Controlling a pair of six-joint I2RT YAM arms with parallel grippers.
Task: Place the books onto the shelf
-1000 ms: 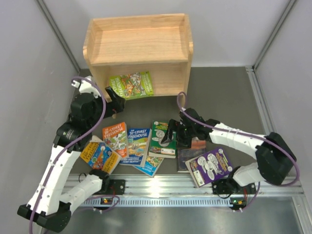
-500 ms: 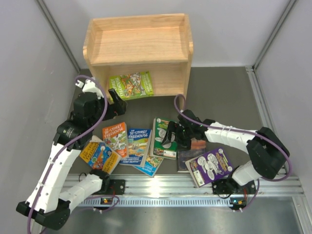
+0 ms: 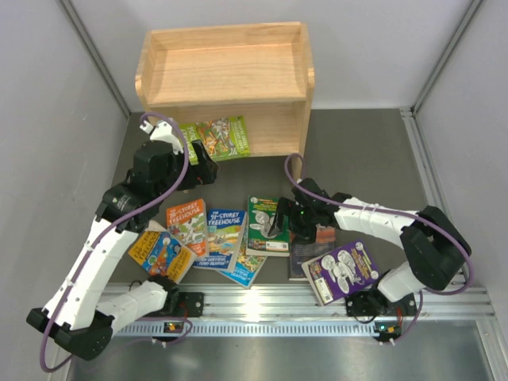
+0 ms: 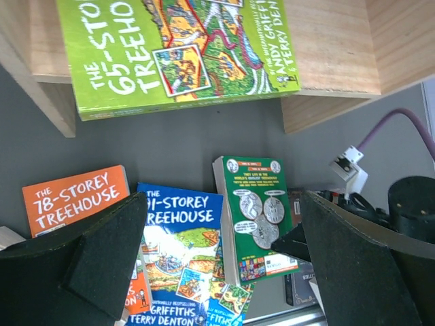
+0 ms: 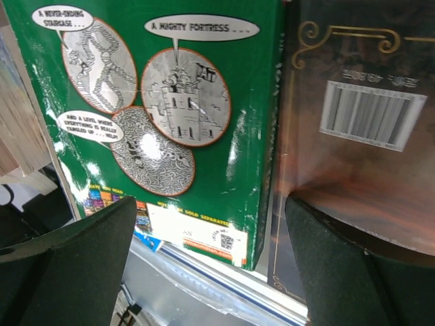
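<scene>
Right gripper (image 5: 211, 217) wide open, empty: green book (image 5: 170, 115) between jaws, brown book (image 5: 353, 149) under one jaw. Left gripper (image 4: 221, 204) released, lime book (image 4: 177, 47) ahead.

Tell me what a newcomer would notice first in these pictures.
The big wooden shelf at the back stands out, with one lime-green book lying in its lower tier. In front, bright cartoon books lie scattered on the dark table, and the right gripper hangs open over a dark green book.

My view: lime-green cartoon paperback (image 3: 214, 139), pale natural-wood shelf (image 3: 222, 75), dark-green paperback with grey ovals (image 3: 260, 222), purple paperback (image 3: 343, 271), dark-grey tabletop (image 3: 357, 159).
</scene>
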